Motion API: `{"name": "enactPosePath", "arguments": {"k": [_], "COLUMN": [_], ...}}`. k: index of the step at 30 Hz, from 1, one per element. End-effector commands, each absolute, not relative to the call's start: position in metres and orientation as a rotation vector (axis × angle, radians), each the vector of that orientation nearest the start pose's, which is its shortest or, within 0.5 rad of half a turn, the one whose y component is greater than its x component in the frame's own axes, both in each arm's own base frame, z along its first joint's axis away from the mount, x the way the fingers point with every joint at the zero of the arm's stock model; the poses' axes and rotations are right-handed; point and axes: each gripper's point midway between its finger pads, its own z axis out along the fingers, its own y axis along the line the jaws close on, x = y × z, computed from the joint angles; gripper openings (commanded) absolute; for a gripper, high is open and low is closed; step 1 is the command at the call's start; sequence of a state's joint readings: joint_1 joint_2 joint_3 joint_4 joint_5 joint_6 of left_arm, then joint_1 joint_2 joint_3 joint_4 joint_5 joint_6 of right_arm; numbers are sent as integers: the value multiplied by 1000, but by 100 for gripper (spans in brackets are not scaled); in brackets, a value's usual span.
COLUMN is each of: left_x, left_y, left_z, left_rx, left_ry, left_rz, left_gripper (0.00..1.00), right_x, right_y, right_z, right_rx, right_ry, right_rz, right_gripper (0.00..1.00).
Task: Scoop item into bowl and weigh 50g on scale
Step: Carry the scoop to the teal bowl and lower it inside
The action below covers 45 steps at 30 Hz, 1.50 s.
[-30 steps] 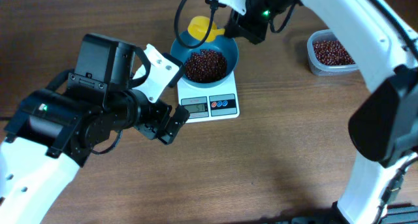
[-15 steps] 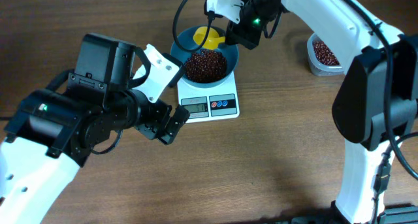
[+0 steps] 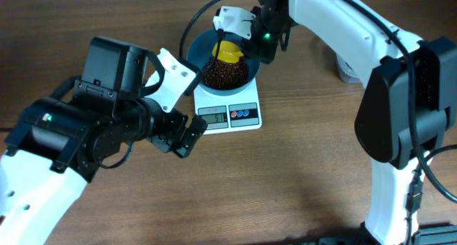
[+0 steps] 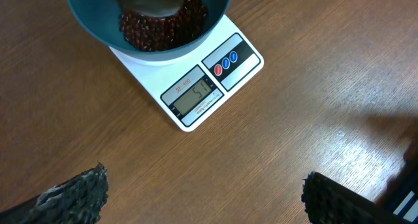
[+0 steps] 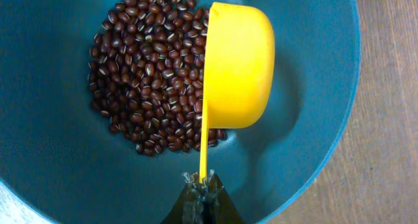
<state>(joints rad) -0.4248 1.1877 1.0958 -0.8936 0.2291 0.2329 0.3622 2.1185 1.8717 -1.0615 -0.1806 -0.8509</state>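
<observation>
The teal bowl (image 3: 194, 46) stands on the white scale (image 3: 230, 115) and holds a heap of dark red-brown beans (image 3: 221, 75). My right gripper (image 3: 251, 36) is shut on the thin handle of a yellow scoop (image 3: 229, 51). In the right wrist view the scoop (image 5: 238, 67) is turned on its side above the beans (image 5: 150, 80), inside the bowl (image 5: 52, 152), with the right gripper (image 5: 204, 181) pinching the handle. My left gripper (image 4: 206, 185) hangs open over bare table in front of the scale (image 4: 196, 96), holding nothing.
The scale's display and its three round buttons (image 4: 225, 62) face the table's front. A clear tub (image 3: 343, 72) at the back right is mostly hidden behind the right arm. The bulky left arm (image 3: 107, 116) fills the left side of the brown wooden table.
The right gripper has carried the yellow scoop from the bowl's back rim to over the beans and rolled it onto its side. The left arm has not moved.
</observation>
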Motion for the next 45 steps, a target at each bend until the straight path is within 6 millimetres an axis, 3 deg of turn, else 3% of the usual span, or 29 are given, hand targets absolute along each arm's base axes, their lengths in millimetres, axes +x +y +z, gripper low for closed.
{"name": "enactPosePath", "arguments": {"k": [1,7,11,14,23,30,45], "left_x": [263,263,263,263,263,263,263], "left_y": [-163,-163,-163,-163,-163,-163,-163], "left_z": [200,200,200,200,200,200,200], "left_rx": [927,927,927,927,927,927,927], "left_ry": [2369,2369,2369,2369,2369,2369,2369], "left_rz": [-374,-374,-373,-374,-373,-374,-374], "left_gripper": [99,99,99,99,99,99,99], "right_x": [417,395,395,392,437,439,383], "right_y": [203,217,218,223,179,182,214], "right_z": [91,97,104,107,111,113,130], "right_rx": [-1657,-1673,-1636,-1610,-1353,-1345,-1324], "right_ry": [2379,2393,2406,2394,2452,2434,2452], "right_rz": [183,320,339,448,374,406,905], "right_gripper": [4,4,4,4,4,4,4]}}
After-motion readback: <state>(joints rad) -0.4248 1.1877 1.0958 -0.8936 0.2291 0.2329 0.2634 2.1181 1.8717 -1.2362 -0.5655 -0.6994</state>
